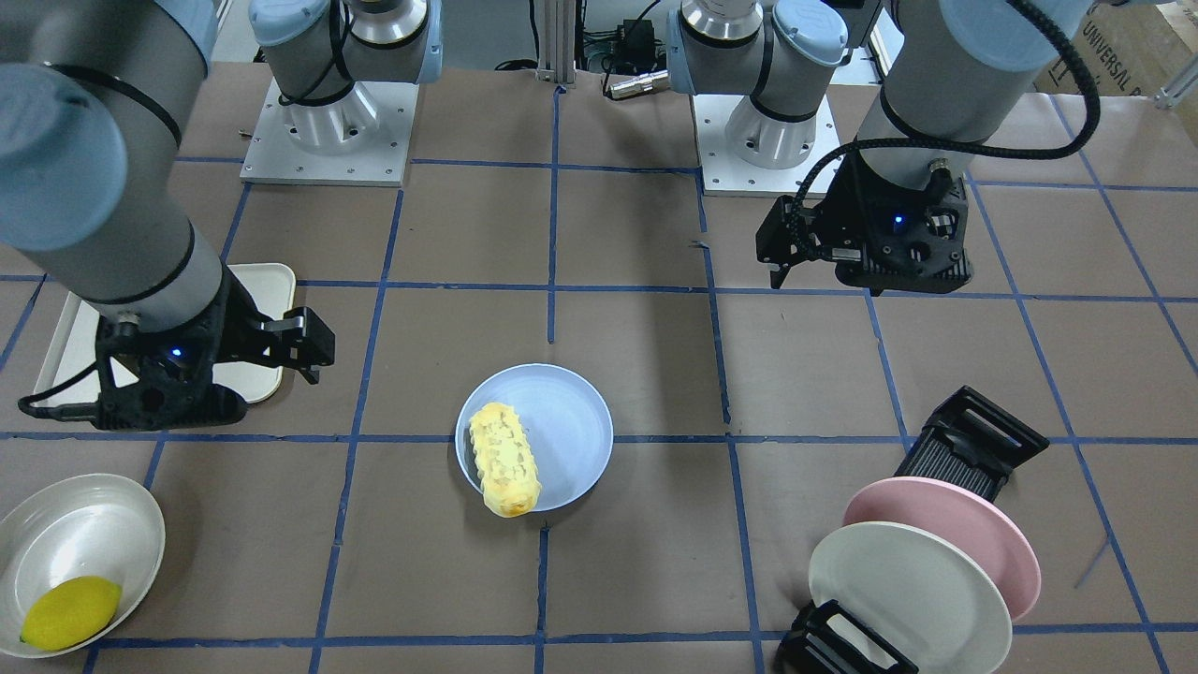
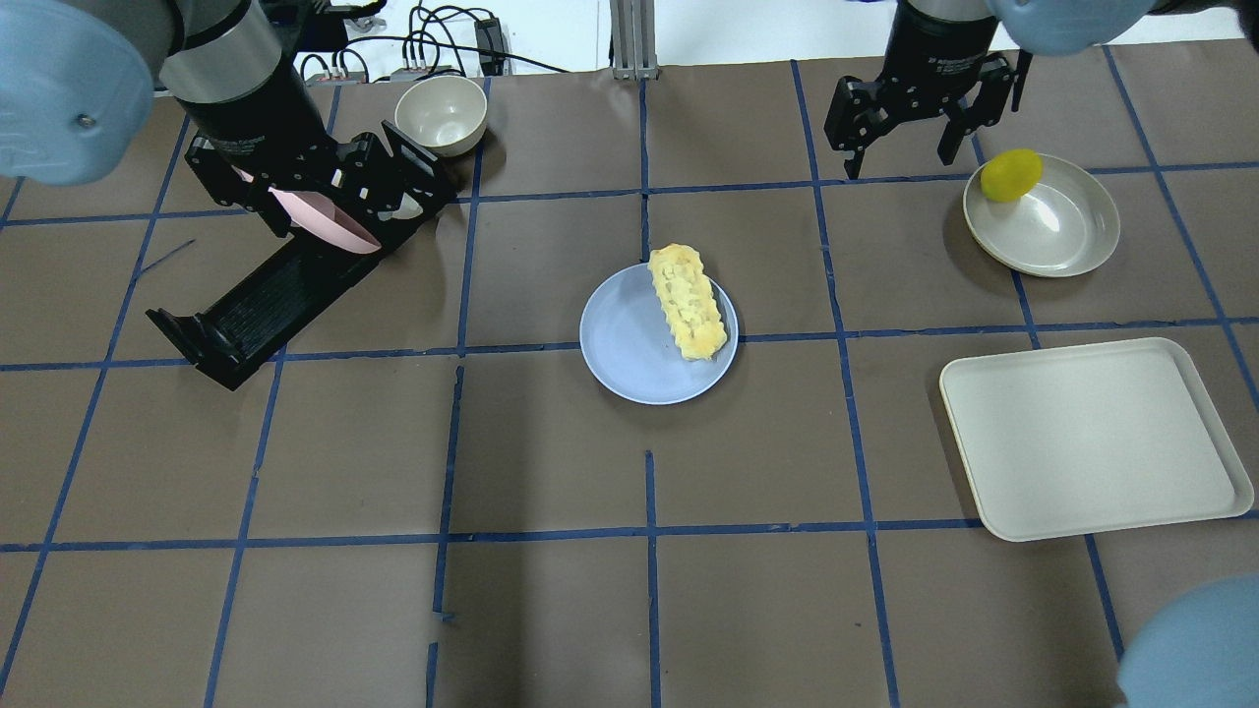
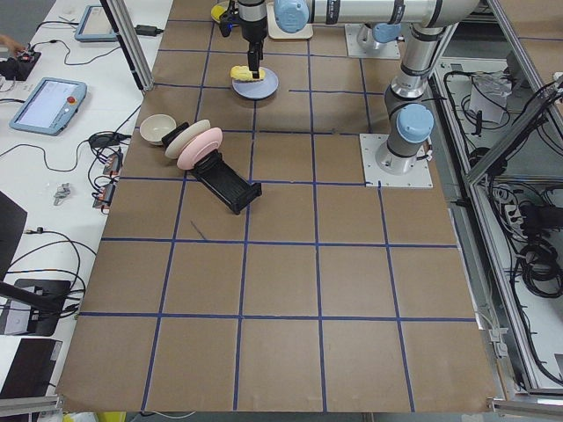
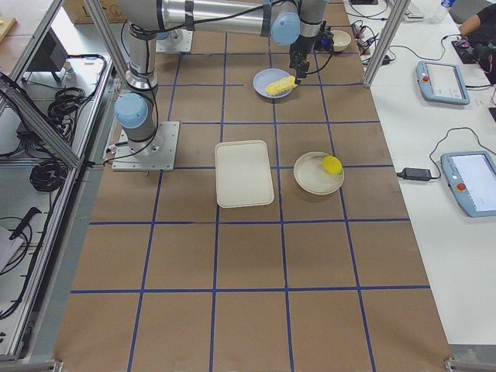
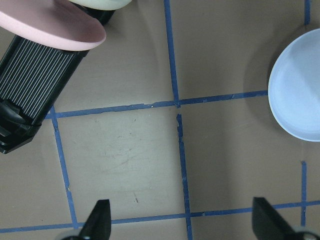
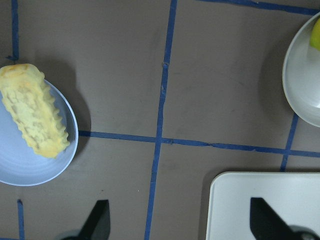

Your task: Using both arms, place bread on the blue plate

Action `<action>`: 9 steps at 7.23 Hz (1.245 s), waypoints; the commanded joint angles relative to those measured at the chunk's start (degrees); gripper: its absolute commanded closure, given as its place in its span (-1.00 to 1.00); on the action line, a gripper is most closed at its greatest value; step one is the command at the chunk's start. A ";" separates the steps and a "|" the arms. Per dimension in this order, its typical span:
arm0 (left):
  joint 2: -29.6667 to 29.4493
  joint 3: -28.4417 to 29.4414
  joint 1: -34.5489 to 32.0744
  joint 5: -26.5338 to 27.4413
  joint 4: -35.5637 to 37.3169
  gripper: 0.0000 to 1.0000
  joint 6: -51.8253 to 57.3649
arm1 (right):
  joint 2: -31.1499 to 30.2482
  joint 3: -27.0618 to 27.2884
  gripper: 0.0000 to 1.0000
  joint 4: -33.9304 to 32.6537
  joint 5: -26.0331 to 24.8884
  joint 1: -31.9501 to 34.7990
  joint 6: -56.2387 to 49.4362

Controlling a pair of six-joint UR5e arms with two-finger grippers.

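The bread (image 2: pixel 689 300) lies on the right side of the blue plate (image 2: pixel 629 344) at the table's middle, its far end sticking out over the rim. It also shows in the right wrist view (image 6: pixel 32 117) on the plate (image 6: pixel 25 170). My left gripper (image 2: pixel 334 206) is open and empty, up over the dish rack, left of the plate. Its fingertips (image 5: pixel 100 217) stand wide apart, and the plate's edge (image 5: pixel 300 95) shows at the right. My right gripper (image 2: pixel 905 147) is open and empty, far right of the plate; it also shows in its wrist view (image 6: pixel 180 220).
A black dish rack (image 2: pixel 256 300) holds a pink plate (image 1: pixel 973 524) and a cream-white plate (image 1: pixel 908 599). A small bowl (image 2: pixel 441 113) stands behind it. A lemon (image 2: pixel 1011 175) lies in a cream bowl (image 2: pixel 1057 226) at the right. A cream tray (image 2: pixel 1092 438) lies nearer.
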 commanded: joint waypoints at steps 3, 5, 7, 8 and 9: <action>0.05 0.65 0.07 -0.11 -0.33 -1.00 -0.23 | -4.70 1.48 -0.98 2.94 -2.37 -0.49 -4.97; -0.04 1.01 0.07 -0.03 -0.33 -1.00 -0.05 | -10.40 7.79 -0.98 1.47 -0.96 0.21 -4.45; -0.04 1.01 0.07 -0.03 -0.33 -1.00 -0.05 | -10.08 9.49 -0.99 0.21 -1.56 0.12 -5.24; -0.04 1.01 0.07 -0.03 -0.33 -1.00 -0.23 | -10.25 9.14 -0.99 0.92 -1.39 0.04 -4.54; -0.04 0.92 0.07 -0.03 -0.33 -1.00 -0.23 | -10.86 9.58 -0.99 2.40 -1.22 0.12 -4.36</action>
